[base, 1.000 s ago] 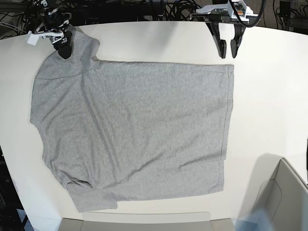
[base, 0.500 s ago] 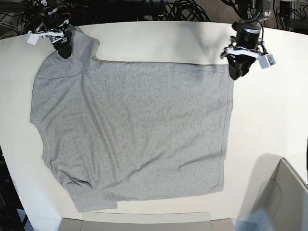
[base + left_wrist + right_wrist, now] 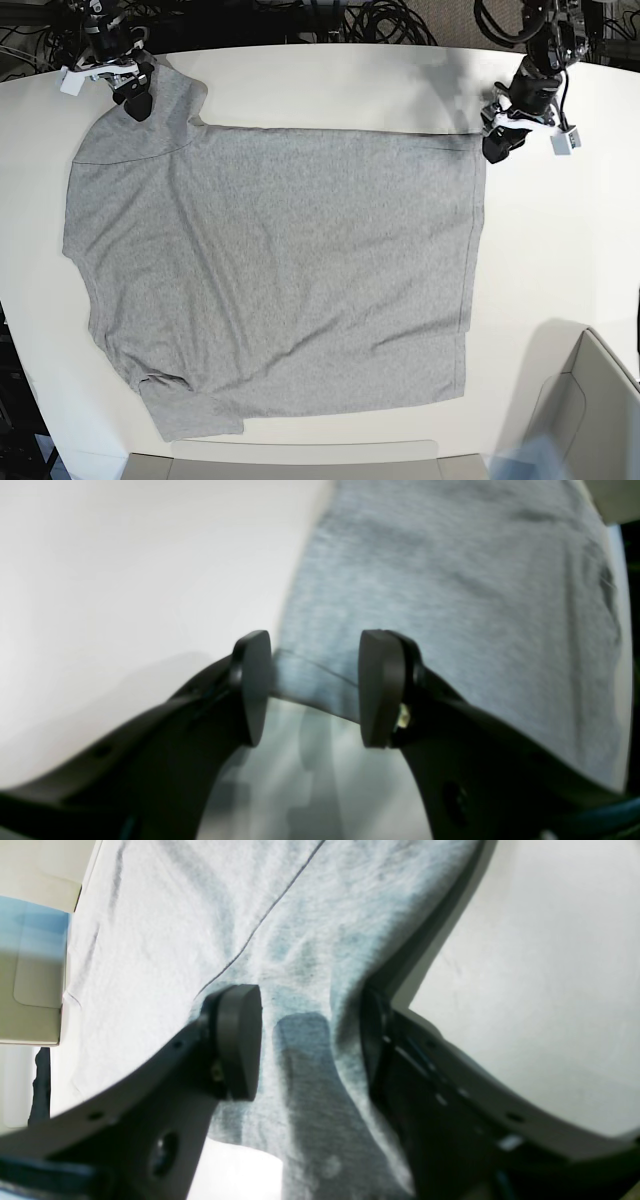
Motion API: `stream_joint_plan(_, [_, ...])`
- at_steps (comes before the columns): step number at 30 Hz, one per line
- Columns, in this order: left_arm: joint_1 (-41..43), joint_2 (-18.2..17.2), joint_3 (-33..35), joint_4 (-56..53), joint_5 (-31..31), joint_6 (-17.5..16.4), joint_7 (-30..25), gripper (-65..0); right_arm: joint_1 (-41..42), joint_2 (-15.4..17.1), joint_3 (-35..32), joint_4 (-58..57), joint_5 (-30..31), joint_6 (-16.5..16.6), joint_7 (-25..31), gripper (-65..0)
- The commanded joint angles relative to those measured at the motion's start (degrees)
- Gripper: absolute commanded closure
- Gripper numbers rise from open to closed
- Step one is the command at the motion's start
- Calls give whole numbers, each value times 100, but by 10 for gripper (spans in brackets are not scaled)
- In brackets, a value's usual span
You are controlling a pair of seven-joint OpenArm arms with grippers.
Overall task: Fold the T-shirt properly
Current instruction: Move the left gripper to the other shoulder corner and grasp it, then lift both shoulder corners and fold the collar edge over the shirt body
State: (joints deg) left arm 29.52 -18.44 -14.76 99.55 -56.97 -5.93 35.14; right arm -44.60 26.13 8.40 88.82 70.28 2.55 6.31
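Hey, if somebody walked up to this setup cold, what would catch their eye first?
The big heather-grey jersey T-shirt spread nearly flat, plain side up, over most of the white table. Next, the two black hands at its far corners: the left hand at the hem corner on the base view's right, open with the hem edge between its fingers, and the right hand open on the sleeve at upper left.

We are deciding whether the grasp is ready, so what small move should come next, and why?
Probably close both grippers. The left gripper straddles a hem corner of the heather-grey jersey T-shirt, the right gripper straddles sleeve fabric, and both are open.
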Motion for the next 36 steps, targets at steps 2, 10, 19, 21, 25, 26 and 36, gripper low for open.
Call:
stream_joint_plan(2, [-2, -77, -5, -122, -48, -62, -54, -292, -81, 29, -27, -24, -35, -259, -318, -293])
stream_joint_plan(10, [-2, -148, -14, -509, -66, -721, 113, -292, -107, 29, -54, -16, -35, -259, -318, -293])
stream_joint_plan(19, [-618, -121, -5, -1238, -48, -1512, 763, -269, -125, 29, -62, -7, -35, -259, -318, -293])
stream_joint_plan(21, [-714, -121, -5, -1317, -48, -1547, 886, -266, -125, 29, -71, -7, -35, -259, -318, -293])
stream_joint_plan(25, [-723, -121, 101, -1344, -48, -1547, 904, -266, -125, 29, -71, -7, -52, -259, -327, -293])
stream_joint_plan(26, [-732, -121, 189, -1344, -39, -1547, 895, -266, -125, 29, -71, -7, -52, -259, -327, -293])
stream_joint_plan(36, [-714, -121, 461, -1361, -30, -1494, 605, -149, -107, 55, -18, 2, -70, -250, -802, -112])
